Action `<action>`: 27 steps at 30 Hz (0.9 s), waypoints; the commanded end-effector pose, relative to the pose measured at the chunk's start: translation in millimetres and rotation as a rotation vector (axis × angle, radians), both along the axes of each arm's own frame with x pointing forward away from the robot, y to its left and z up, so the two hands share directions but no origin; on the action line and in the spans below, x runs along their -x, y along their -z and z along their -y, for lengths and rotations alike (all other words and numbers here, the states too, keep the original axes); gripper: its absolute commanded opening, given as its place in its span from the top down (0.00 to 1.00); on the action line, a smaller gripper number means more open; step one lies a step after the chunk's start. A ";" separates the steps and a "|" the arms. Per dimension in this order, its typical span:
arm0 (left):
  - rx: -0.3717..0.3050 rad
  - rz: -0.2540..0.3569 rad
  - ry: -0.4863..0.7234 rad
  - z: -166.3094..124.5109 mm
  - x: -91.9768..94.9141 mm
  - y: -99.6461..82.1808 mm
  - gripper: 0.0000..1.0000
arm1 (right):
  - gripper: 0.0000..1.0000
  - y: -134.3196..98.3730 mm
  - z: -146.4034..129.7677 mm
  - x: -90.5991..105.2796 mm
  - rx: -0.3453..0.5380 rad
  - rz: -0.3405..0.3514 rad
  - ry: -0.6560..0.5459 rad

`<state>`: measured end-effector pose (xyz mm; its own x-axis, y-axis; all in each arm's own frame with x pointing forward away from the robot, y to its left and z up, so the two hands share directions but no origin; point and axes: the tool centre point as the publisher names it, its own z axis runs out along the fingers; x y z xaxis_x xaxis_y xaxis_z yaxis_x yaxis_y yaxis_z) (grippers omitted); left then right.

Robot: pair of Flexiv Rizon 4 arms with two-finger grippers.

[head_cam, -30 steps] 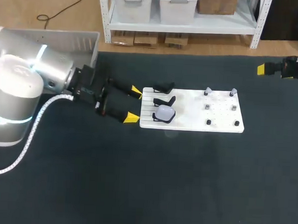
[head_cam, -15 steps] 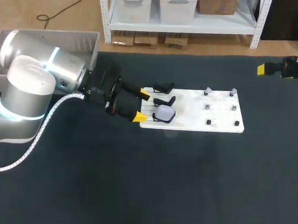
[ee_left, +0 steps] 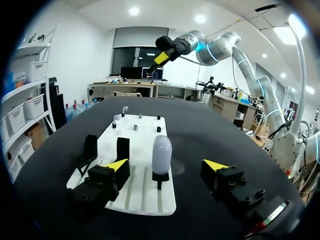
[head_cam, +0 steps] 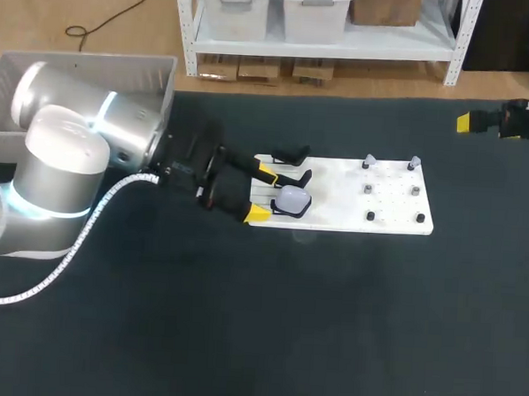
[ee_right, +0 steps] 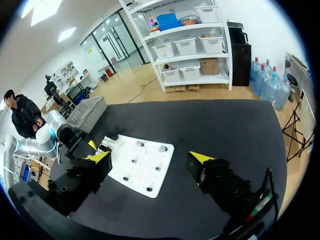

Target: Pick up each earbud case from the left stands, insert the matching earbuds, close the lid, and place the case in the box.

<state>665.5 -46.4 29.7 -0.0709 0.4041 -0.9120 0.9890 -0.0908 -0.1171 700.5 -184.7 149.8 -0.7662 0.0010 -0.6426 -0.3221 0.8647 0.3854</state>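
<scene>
Left pincer [head_cam: 263, 193]: fingers spread wide, nothing pinched. It is placed at centre-left of the head view, at the left edge of the white board [head_cam: 393, 191]. In the left wrist view the earbud case [ee_left: 161, 155] is seen between and just ahead of the two yellow tips, touched by neither.

Earbud case [head_cam: 293, 199]: pale, rounded, lid shut. It is seated upright on the lowest of three black stands at the board's left end, a little right of frame centre.
- Handling, as judged: small and light, with a stiff shell. The surface is smooth and domed, so slipping under a hard or off-centre squeeze is to be expected.
- Hold, as judged: best taken across the two broad faces, at mid-height above the stand's cradle. It should be lifted straight off so that it is not caught on the stand.

Stands [head_cam: 294, 177]: the two above the case in the head view are vacant.

Grey pieces [head_cam: 369, 159]: set on pegs along the board's upper right edge. They may be the earbuds but are too small to be identified. Dark pegs [head_cam: 370, 216] are noted along the lower right edge.

Desk [head_cam: 329, 326]: dark cloth surface on which the board is carried.

Right pincer [ee_right: 150, 157]: spread, nothing pinched. It is held high at the upper right of the head view, well apart from the board.

Box [head_cam: 85, 63]: grey, at upper left of the head view, behind the left arm.
</scene>
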 end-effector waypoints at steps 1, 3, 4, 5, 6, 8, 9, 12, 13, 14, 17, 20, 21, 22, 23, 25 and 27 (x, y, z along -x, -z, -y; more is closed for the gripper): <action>0.005 0.009 0.009 5.4 -2.1 2.3 0.09 | 0.00 0.0 0.5 0.0 -0.001 0.000 -0.002; 0.003 0.017 0.014 7.7 -1.5 3.2 0.08 | 0.00 0.0 0.5 0.0 -0.001 0.000 -0.002; 0.003 0.019 0.014 8.6 -1.6 3.8 0.08 | 0.00 0.0 0.5 0.0 -0.001 0.000 -0.002; 0.002 0.022 0.014 9.6 -1.7 4.4 0.10 | 0.00 0.0 0.5 0.0 -0.001 0.000 -0.002; 0.002 0.027 0.014 10.7 -1.8 5.1 0.11 | 0.00 0.0 0.5 0.0 -0.001 0.000 -0.002; 0.001 0.031 0.016 12.4 -1.8 6.2 0.12 | 0.00 0.0 0.5 0.0 -0.001 0.000 -0.002; 0.001 0.032 0.016 13.3 -1.9 6.7 0.12 | 0.00 0.0 0.5 0.0 -0.001 0.000 -0.002; 0.001 0.037 0.013 15.9 -3.4 7.9 0.20 | 0.00 0.0 0.5 0.0 -0.001 0.000 -0.002; 0.002 0.034 0.010 16.6 -4.2 7.7 0.21 | 0.00 0.0 0.5 0.0 -0.001 0.000 -0.002; 0.002 0.034 0.010 17.0 -4.6 7.6 0.22 | 0.00 0.0 0.5 0.0 -0.001 0.000 -0.002; 0.005 0.031 0.005 18.6 -6.2 7.5 0.25 | 0.00 0.0 0.5 0.0 -0.001 0.000 -0.002; 0.004 0.030 0.006 20.1 -5.6 7.8 0.26 | 0.00 0.0 0.5 0.0 -0.001 0.000 -0.002; 0.004 0.031 0.007 20.6 -4.8 8.2 0.27 | 0.00 0.0 0.5 0.0 -0.001 0.000 -0.002; 0.004 0.032 0.008 21.0 -4.2 8.6 0.26 | 0.00 0.0 0.5 0.0 -0.001 0.000 -0.002; 0.003 0.031 0.008 21.5 -3.7 9.3 0.26 | 0.00 0.0 0.5 0.0 -0.001 0.000 -0.002; 0.002 0.031 0.007 22.2 -3.2 10.9 0.27 | 0.00 0.0 0.5 0.0 -0.001 0.000 -0.002; 0.001 0.030 0.005 22.5 -3.0 11.7 0.27 | 0.00 0.0 0.5 0.0 -0.001 0.000 -0.002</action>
